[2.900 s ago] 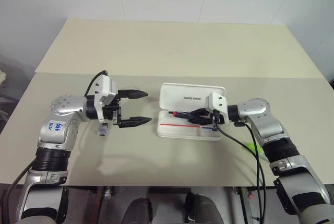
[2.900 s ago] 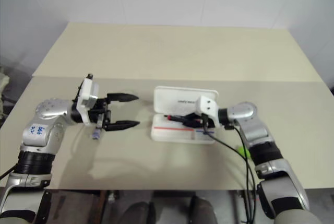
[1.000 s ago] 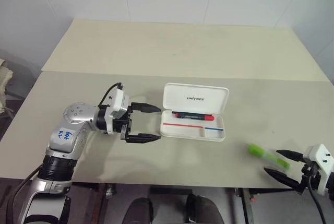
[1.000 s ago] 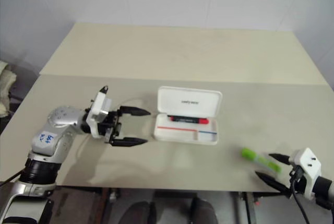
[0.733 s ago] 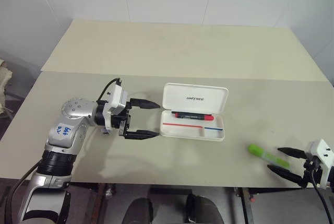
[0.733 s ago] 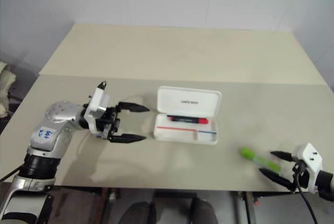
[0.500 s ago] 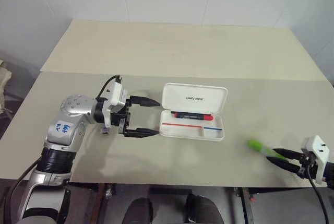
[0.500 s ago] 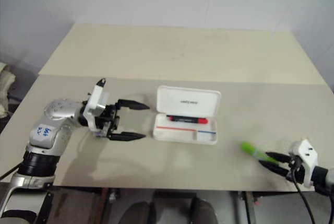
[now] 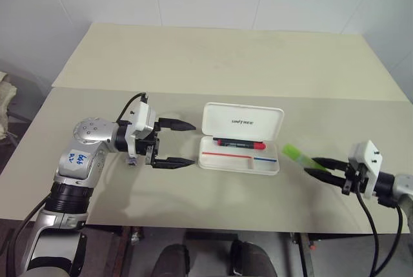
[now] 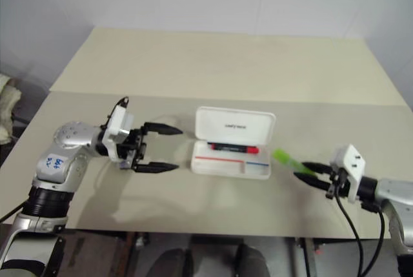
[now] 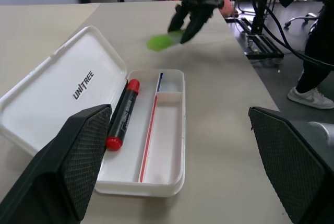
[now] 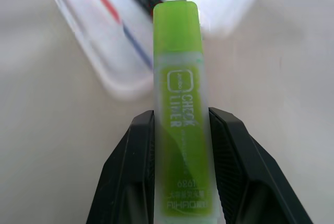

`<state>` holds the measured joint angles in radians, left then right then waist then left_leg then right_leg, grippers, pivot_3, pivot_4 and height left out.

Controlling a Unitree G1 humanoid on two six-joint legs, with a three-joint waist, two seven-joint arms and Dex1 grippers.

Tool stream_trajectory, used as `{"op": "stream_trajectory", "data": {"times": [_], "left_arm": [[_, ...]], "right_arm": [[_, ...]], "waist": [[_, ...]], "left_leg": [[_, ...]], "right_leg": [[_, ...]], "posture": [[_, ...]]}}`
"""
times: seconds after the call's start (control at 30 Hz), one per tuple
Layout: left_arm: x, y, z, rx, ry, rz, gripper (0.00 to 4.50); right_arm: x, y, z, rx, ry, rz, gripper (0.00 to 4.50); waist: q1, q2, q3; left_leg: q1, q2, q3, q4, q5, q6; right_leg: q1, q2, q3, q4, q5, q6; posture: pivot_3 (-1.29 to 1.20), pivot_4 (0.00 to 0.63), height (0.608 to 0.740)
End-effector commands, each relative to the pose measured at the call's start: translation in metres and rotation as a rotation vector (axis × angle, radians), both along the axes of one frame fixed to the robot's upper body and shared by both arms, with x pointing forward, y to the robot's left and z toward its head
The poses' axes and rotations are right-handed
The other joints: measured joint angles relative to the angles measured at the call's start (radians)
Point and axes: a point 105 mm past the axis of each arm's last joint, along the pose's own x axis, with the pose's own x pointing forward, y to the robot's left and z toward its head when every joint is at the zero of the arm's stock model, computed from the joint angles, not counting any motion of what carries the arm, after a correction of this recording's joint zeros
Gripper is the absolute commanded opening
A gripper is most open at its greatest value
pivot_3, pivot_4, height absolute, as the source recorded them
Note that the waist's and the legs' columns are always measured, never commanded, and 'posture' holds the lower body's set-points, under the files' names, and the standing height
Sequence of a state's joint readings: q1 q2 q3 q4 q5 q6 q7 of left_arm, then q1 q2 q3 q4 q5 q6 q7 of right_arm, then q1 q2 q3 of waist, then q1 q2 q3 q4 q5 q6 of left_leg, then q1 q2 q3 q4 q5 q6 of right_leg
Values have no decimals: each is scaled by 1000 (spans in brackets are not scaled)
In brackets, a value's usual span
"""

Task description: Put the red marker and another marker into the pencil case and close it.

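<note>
The right gripper [image 9: 316,166] is clamped on the green highlighter [image 12: 180,98], its two black fingers [image 12: 130,166] pressing the pale barrel from either side, with the bright green cap sticking out past the fingertips (the barrel's printed lettering reads along its length in the right wrist view). Straight ahead of this gripper, just beyond the cap, lies the pencil case [image 9: 240,154], its lid standing open and hinged back on the side away from the robot. The highlighter's cap end [image 9: 294,153] sits just off the case's near right corner, raised above the table [image 9: 213,64] rather than lying on it. Inside the case, the red marker [image 9: 239,143] lies lengthwise in the rear compartment against the lid, and the front compartment with the red and blue lines holds nothing. The left gripper [image 9: 184,143] has its jaws spread wide and grips nothing; it points at the case's left end, near it but not touching, and from its own wrist view the case lies in the gap between the two fingers [image 11: 62,166], with the highlighter-carrying gripper [image 11: 185,23] visible beyond the far end of the case.
</note>
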<state>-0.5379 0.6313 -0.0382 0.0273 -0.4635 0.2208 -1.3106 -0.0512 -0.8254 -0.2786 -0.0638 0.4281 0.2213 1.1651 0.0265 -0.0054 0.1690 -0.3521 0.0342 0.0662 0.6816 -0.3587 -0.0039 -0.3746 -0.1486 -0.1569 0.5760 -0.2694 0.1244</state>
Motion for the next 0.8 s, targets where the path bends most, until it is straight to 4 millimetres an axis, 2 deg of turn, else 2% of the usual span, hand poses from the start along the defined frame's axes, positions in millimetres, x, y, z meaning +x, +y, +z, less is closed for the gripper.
{"op": "stream_trajectory", "data": {"times": [0.03,0.23,0.47,0.63,0.8], "left_arm": [[1,6,3,4,-41,22,4500],[1,14,-5,46,-45,35,4500],[4,29,-15,73,-35,83,4500],[4,35,-17,80,-33,109,4500],[3,40,-17,80,-37,130,4500]], "right_arm": [[2,23,20,10,-52,85,1097],[13,74,29,-3,-74,256,1097],[30,119,22,-3,-64,393,1097],[34,135,13,-18,-41,451,1097],[35,138,-5,-55,9,480,1097]], "waist": [[0,0,0],[-3,0,0],[-2,0,0],[-3,0,0],[-5,0,0]], "left_leg": [[0,0,0,0,0,0],[0,0,0,0,0,0],[-1,0,0,0,0,0],[-2,0,0,-1,0,0],[-2,0,0,-1,-1,-1]], "right_leg": [[0,0,0,0,0,0],[-1,0,0,0,0,0],[-1,0,-1,0,0,0],[-2,0,-1,1,0,0],[-3,0,-2,1,0,0]], "posture": [[0,150,740],[0,150,740],[0,150,740],[0,150,740],[0,150,740]]}}
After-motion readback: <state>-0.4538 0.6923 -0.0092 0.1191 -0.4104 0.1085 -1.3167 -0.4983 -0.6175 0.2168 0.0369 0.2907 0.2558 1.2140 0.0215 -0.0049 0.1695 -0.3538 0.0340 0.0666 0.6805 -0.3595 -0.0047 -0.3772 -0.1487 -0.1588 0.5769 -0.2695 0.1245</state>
